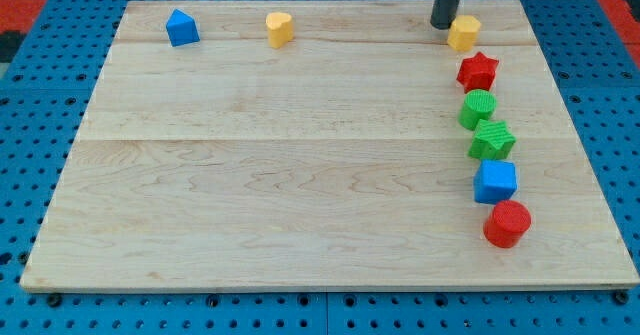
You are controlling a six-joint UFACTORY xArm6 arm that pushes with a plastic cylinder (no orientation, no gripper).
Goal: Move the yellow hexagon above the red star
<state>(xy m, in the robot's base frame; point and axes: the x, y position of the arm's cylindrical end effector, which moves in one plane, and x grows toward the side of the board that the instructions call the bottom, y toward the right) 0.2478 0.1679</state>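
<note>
eight blocks are sitting on the wooden board (300, 175), which is lying on a blue pegboard (40, 125).

my tip (442, 25) is resting near the view's top right, at the left edge of the yellow hexagon (463, 33); it is looking as if it is touching the block, though contact cannot be told for certain. the rod is running straight up out of the view's top. it is carrying no jaws, so it is holding nothing and has no opening to report.

the yellow hexagon is sitting close to the board's top edge, directly above the red star (478, 71) and just beside it, with a narrow gap showing between them.

below the red star, four more blocks are forming a rough column down the view's right side: a green cylinder (478, 108), then a green star-like block (492, 139), which is appearing to touch the cylinder, then a blue cube (495, 181), then a red cylinder (507, 223) nearest the view's bottom.

two blocks are standing well apart from this column along the view's top: a blue block with a peaked top (182, 27) at the view's left, and a yellow block (279, 28), heart-like in outline, to its right.
</note>
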